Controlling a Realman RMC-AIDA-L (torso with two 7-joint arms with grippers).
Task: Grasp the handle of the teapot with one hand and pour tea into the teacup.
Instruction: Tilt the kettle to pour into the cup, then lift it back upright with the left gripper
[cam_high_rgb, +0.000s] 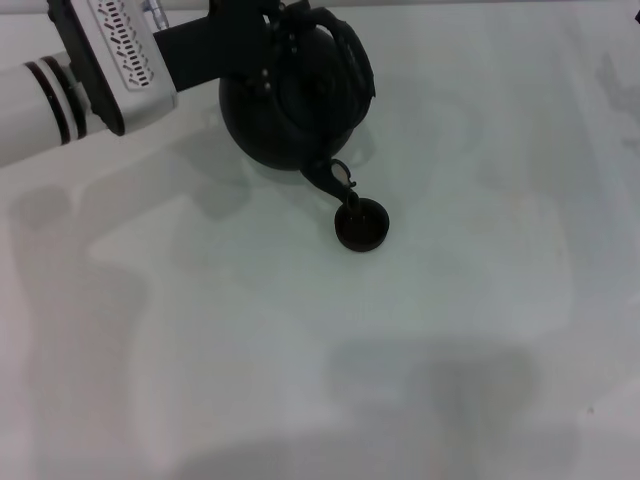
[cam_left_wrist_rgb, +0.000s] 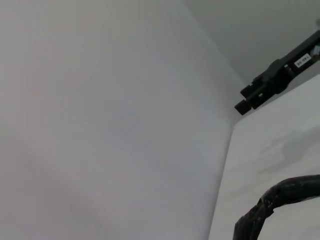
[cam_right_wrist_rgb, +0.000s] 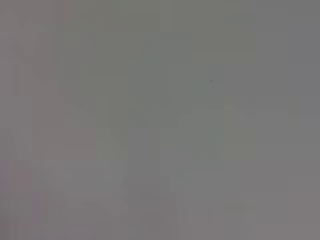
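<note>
In the head view the black round teapot (cam_high_rgb: 285, 105) hangs tilted at the back of the table, its short spout (cam_high_rgb: 333, 180) pointing down at the tiny dark teacup (cam_high_rgb: 361, 224). The spout tip is right over the cup's rim. The arched dark handle (cam_high_rgb: 352, 58) curves over the pot's far right side. My left gripper (cam_high_rgb: 285, 25) reaches in from the upper left and is shut on the handle near its top, holding the pot off the table. A piece of the rough-wrapped handle (cam_left_wrist_rgb: 280, 195) shows in the left wrist view. My right gripper is out of the head view.
The white table (cam_high_rgb: 420, 350) spreads in front and to the right of the cup. The left wrist view shows a pale wall and my black right gripper at the table's far edge. The right wrist view shows only flat grey.
</note>
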